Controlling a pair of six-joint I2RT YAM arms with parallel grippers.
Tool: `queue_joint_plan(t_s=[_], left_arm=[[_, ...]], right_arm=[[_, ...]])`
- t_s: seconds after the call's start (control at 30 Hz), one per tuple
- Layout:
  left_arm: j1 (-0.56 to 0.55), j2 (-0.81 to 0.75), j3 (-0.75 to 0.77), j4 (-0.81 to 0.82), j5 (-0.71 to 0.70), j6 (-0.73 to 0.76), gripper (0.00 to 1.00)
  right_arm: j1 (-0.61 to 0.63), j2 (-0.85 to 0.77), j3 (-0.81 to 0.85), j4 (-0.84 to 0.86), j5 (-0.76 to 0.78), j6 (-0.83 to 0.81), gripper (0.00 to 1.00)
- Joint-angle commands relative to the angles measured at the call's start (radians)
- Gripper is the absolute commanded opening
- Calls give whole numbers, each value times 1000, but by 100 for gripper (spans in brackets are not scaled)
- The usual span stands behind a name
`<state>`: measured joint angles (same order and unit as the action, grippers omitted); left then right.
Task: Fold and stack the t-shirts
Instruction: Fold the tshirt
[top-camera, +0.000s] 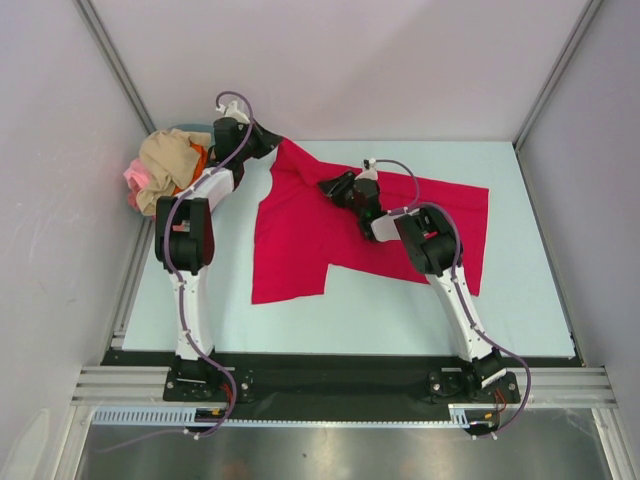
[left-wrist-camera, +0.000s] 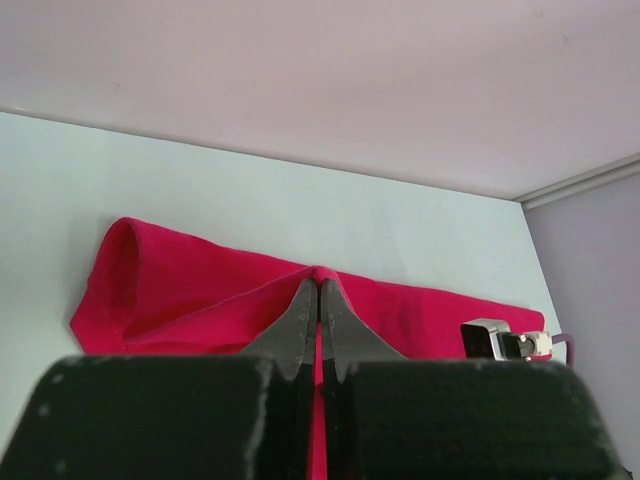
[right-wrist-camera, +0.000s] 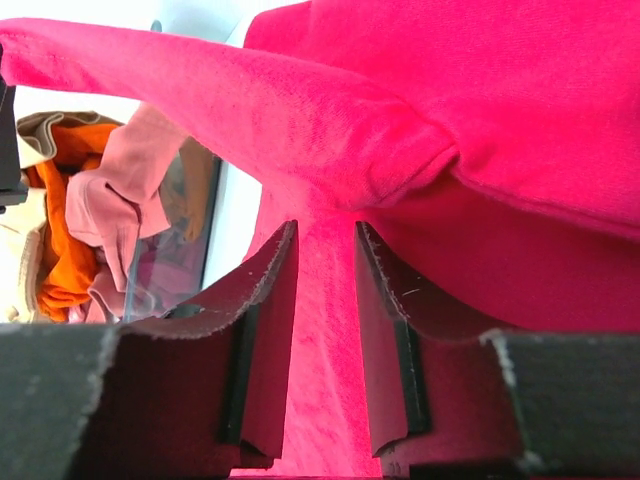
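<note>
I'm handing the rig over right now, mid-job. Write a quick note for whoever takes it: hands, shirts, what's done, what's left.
Left hand: shut on the far-left edge of the red shirt.
Right hand: open, low over the middle of the red shirt, gripping nothing.
The red shirt lies spread across the table, partly folded.
Other shirts: beige, pink and orange, in a crumpled heap at the far-left corner.
Done: red shirt partly folded, no stack started.
Left: finish folding the red shirt, then fold each one from the heap, and stack them.
</note>
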<state>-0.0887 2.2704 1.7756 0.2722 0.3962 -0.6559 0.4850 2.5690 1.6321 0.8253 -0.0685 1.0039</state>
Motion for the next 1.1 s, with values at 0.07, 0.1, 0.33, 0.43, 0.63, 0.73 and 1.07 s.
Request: queue_joint_plan(t_s=[0.07, 0.1, 0.33, 0.43, 0.63, 0.73, 1.07], left_arm=[[0, -69, -16, 73, 15, -11, 0], [-2, -75, -22, 79, 15, -11, 0], [-3, -107, -50, 105, 24, -16, 0], [-5, -106, -48, 108, 30, -17, 0], [-9, -107, -57, 128, 36, -30, 0], [-9, -110, -62, 130, 36, -33, 0], [-9, -120, -99, 147, 35, -39, 0]], right_arm=[[27, -7, 21, -38, 42, 25, 36], [29, -6, 29, -54, 58, 25, 37], [52, 6, 86, -129, 119, 22, 41], [58, 8, 103, -166, 145, 39, 41], [72, 19, 165, -267, 208, 50, 42], [75, 31, 178, -279, 245, 59, 42], [72, 97, 278, -305, 282, 81, 42]])
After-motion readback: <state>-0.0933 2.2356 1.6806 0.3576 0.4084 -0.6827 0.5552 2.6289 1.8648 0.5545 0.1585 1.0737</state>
